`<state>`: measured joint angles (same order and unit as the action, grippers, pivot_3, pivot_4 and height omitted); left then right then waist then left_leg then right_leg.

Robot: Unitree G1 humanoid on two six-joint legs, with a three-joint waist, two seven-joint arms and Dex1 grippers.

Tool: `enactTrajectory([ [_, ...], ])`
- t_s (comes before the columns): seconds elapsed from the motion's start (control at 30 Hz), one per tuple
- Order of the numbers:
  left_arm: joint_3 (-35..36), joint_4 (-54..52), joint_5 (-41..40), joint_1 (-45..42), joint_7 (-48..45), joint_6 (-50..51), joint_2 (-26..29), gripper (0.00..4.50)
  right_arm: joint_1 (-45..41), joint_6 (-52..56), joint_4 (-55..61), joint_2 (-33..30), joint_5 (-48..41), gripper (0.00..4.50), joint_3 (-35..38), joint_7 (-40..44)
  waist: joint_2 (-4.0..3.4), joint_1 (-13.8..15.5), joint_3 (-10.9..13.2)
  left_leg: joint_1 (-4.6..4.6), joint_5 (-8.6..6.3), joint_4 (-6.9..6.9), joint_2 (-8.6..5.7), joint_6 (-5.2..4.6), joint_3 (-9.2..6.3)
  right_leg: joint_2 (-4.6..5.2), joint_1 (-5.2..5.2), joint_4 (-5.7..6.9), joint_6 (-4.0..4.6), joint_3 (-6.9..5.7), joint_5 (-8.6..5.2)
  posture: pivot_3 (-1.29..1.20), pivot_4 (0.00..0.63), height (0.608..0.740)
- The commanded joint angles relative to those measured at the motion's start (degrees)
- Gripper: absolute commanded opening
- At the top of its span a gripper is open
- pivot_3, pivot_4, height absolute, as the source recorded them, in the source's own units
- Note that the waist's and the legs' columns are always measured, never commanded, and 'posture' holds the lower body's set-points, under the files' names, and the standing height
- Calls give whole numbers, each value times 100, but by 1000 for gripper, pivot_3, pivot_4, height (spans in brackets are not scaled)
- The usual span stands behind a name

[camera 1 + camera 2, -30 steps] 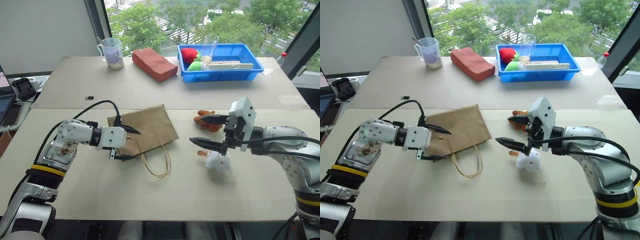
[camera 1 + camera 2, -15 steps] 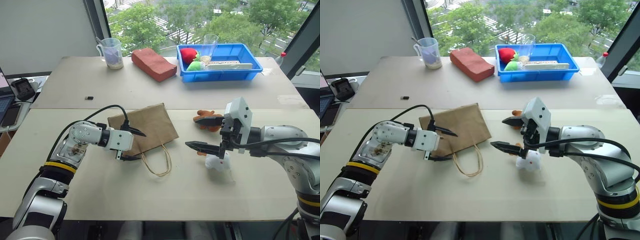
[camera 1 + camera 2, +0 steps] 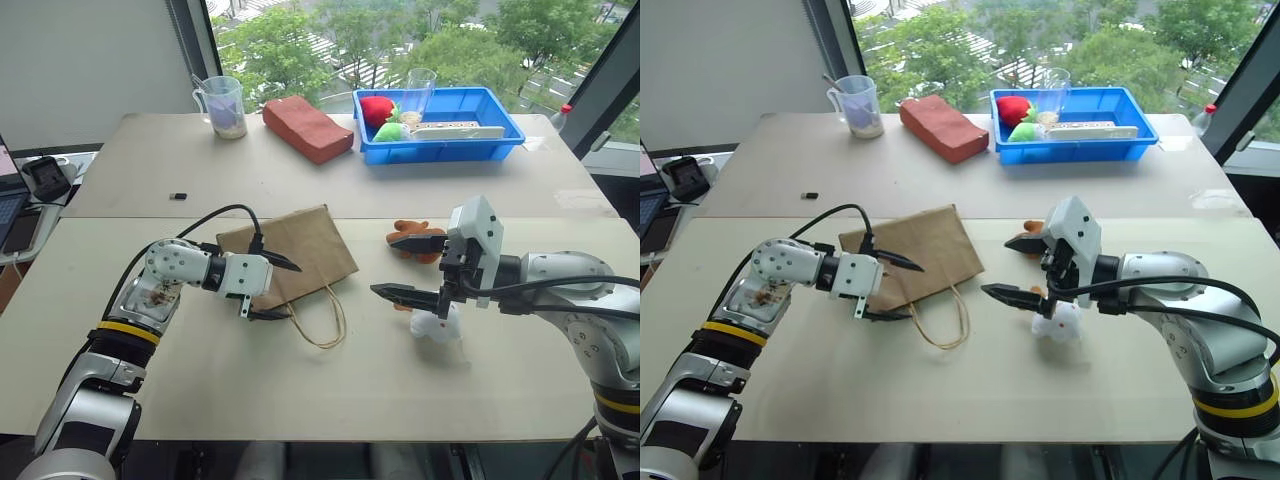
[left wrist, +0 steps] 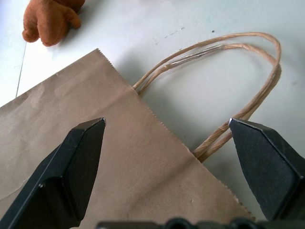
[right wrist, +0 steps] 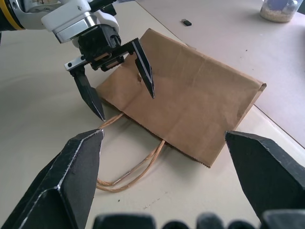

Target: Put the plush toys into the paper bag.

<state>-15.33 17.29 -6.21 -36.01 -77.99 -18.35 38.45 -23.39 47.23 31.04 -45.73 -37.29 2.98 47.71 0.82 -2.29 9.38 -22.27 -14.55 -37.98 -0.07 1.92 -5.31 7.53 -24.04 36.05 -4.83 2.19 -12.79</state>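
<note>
The paper bag (image 3: 305, 245) lies flat on the near table, its cord handles (image 3: 322, 326) pointing toward me. My left gripper (image 3: 290, 291) is open at the bag's mouth edge, one finger over the paper and one just off its corner by the handles (image 4: 248, 71). The reddish-brown plush toy (image 3: 407, 229) lies to the right of the bag, partly behind my right gripper (image 3: 384, 266), which hovers open above the table. The white plush toy (image 3: 438, 325) lies just below that gripper. The right wrist view looks across at the bag (image 5: 200, 105) and the left gripper (image 5: 127, 106).
At the back stand a blue tray (image 3: 500, 140) with red and green soft fruit, a reddish-brown brick-shaped block (image 3: 308, 128) and a measuring cup (image 3: 224, 105). A small black item (image 3: 178, 195) lies on the far table. Electronics sit at the left edge (image 3: 45, 175).
My left gripper has slid to the right along the bag's mouth edge, closer to the handles. The right gripper has moved slightly left and toward me, the bag has shifted a little, and both toys have kept their places.
</note>
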Motion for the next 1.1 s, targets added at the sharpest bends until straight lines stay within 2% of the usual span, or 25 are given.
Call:
enactTrajectory([
  [0.03,97,-93,-4,-130,74,-16,-36,4411,-1,-107,127,-76,-23,4500,87,24,0,0,0,0,0,0,0,0,0,0,0,0,0,0,0,0,150,740],
  [0.6,-87,385,490,-179,106,-843,-79,4411,-2,-75,135,-156,-42,4500,104,8,0,2,0,0,0,0,0,0,0,0,0,-1,0,0,0,0,150,740],
  [1.1,-204,286,624,-154,300,-879,-290,4411,-69,-13,141,-163,-73,4500,130,-66,0,-4,0,0,0,0,0,0,0,0,0,-1,0,0,0,0,150,740],
])
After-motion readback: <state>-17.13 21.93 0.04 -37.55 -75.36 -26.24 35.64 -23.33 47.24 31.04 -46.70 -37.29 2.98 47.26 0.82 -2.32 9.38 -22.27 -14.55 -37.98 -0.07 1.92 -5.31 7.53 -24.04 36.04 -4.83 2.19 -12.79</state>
